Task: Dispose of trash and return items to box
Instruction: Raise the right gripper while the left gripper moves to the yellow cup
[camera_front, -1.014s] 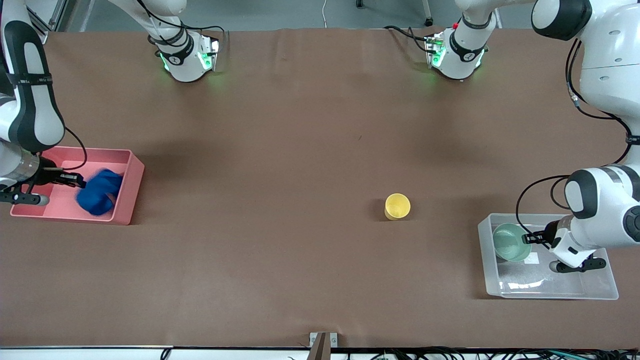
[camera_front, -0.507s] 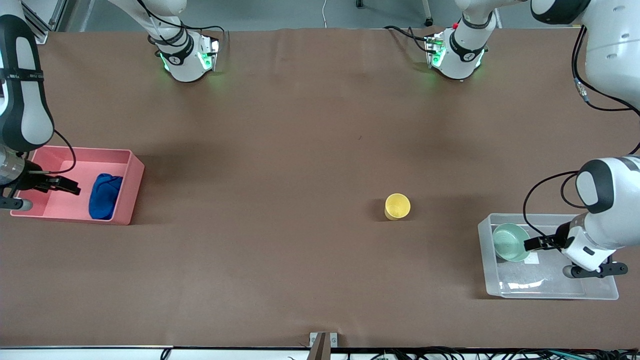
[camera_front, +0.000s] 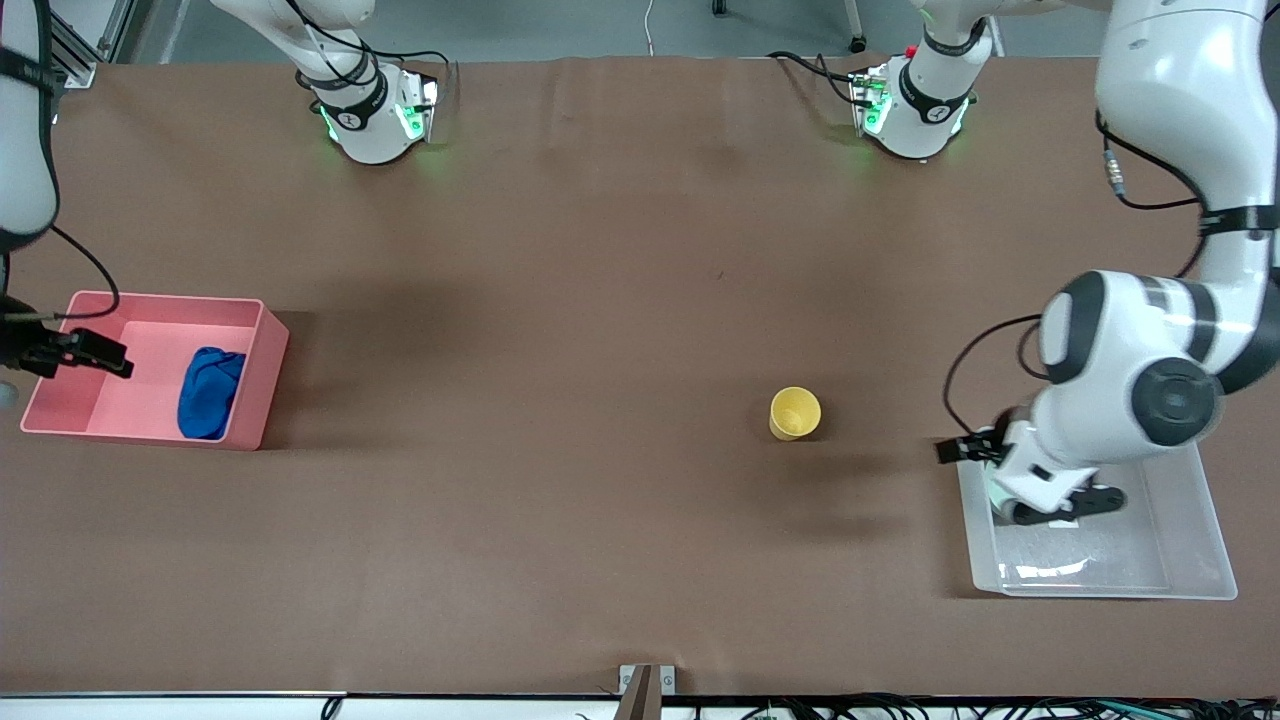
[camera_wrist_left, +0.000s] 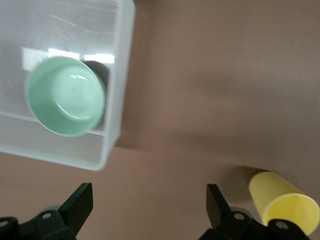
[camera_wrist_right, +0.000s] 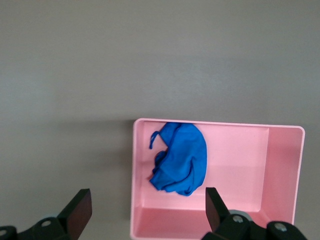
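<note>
Trash, one blue wad (camera_front: 210, 392), lies inside the single pink bin (camera_front: 262, 368) at the right arm's end of the desk (camera_front: 560, 270). One yellow cup (camera_front: 795, 413) stands on the desk near the one clear box (camera_front: 1195, 545), toward the right arm's end from it. One mint-green bowl (camera_wrist_left: 66, 96) sits in that box. No writing can be read. The left gripper (camera_front: 958, 449), spread, hangs over the box's edge; the right gripper (camera_front: 95, 353), spread, hangs over the bin.
</note>
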